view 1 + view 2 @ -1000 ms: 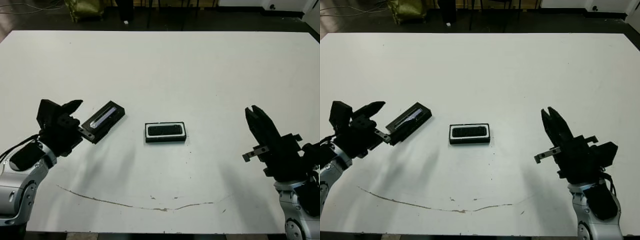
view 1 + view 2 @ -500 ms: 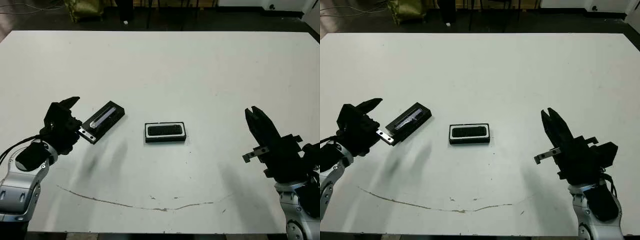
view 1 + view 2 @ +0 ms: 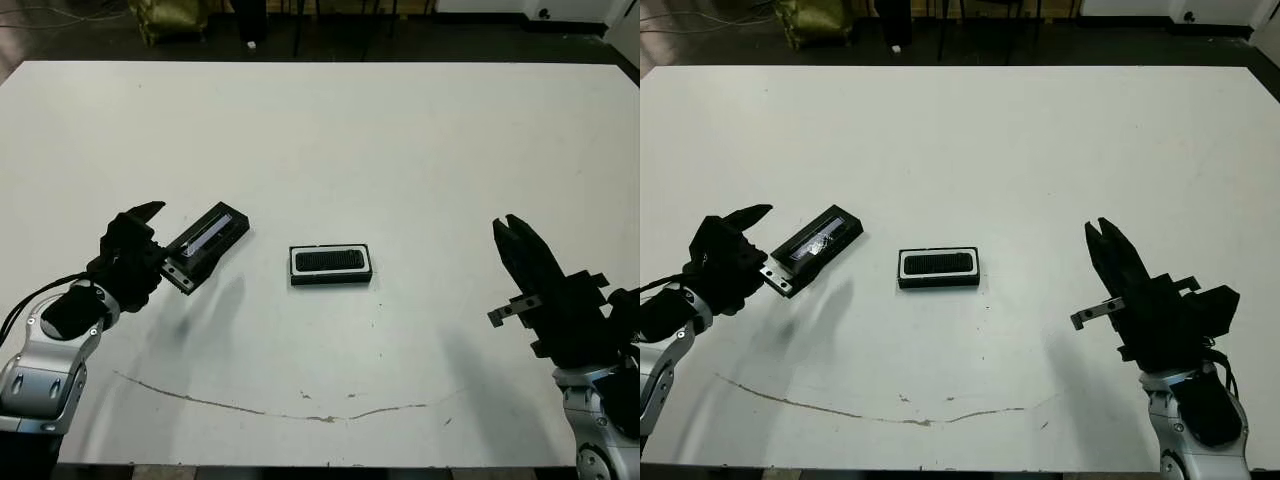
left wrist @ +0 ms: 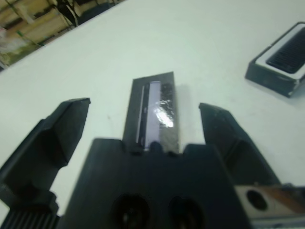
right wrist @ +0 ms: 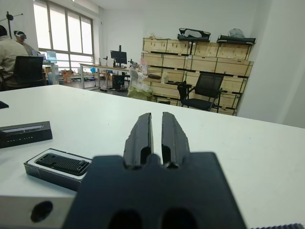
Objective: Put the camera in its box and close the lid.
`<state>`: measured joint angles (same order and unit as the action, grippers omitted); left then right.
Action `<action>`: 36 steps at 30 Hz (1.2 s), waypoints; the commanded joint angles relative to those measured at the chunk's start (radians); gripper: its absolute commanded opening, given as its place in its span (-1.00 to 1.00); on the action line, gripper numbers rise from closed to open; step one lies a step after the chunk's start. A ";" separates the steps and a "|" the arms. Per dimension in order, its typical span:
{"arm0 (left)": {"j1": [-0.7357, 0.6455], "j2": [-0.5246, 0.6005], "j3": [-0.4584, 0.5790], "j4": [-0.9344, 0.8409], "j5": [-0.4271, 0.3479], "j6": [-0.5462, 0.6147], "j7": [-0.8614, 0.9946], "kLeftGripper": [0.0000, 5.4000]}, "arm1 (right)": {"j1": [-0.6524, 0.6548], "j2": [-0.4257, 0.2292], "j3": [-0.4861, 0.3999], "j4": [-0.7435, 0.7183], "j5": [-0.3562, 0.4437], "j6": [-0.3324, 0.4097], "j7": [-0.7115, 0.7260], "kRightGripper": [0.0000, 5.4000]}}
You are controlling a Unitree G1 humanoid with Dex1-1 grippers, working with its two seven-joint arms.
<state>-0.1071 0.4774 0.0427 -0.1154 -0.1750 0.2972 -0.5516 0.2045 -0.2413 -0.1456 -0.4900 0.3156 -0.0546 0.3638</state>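
Observation:
The camera [image 3: 331, 261], a black bar with a ribbed top, lies inside the box [image 3: 330, 280], a shallow black tray with a white lining, at the middle of the table. The lid [image 3: 207, 241], black with a glossy strip, rests flat and slanted to the left of the box. My left gripper [image 3: 165, 245] is open and straddles the lid's near end; in the left wrist view the lid [image 4: 155, 112] lies between the fingers [image 4: 62, 129], apart from both. My right gripper [image 3: 510, 228] hovers shut well to the right of the box.
A thin brown streak [image 3: 250, 405] runs across the white table near its front edge. Beyond the table's far edge the floor is dark. In the right wrist view a person [image 5: 9, 52] sits far behind the table, with crates and chairs along the wall.
My left gripper has moved forward to the lid and now has its fingers on either side of the lid's near end. The lid, the box and my right arm have stayed put.

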 commanded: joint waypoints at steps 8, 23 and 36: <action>-0.023 0.002 0.003 0.048 -0.064 0.114 -0.041 0.99 | 0.019 -0.013 -0.010 -0.009 -0.016 0.022 -0.009 -1.00; -0.035 0.005 -0.039 0.129 0.067 0.027 0.016 0.99 | 0.014 -0.015 -0.016 -0.005 0.002 0.024 0.006 -1.00; -0.047 -0.012 -0.038 0.134 -0.046 0.150 -0.058 0.99 | 0.012 -0.022 -0.021 -0.018 -0.005 0.035 -0.001 -1.00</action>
<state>-0.1596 0.4646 0.0129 0.0056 -0.2199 0.4159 -0.5975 0.2080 -0.2483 -0.1597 -0.5055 0.3180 -0.0355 0.3685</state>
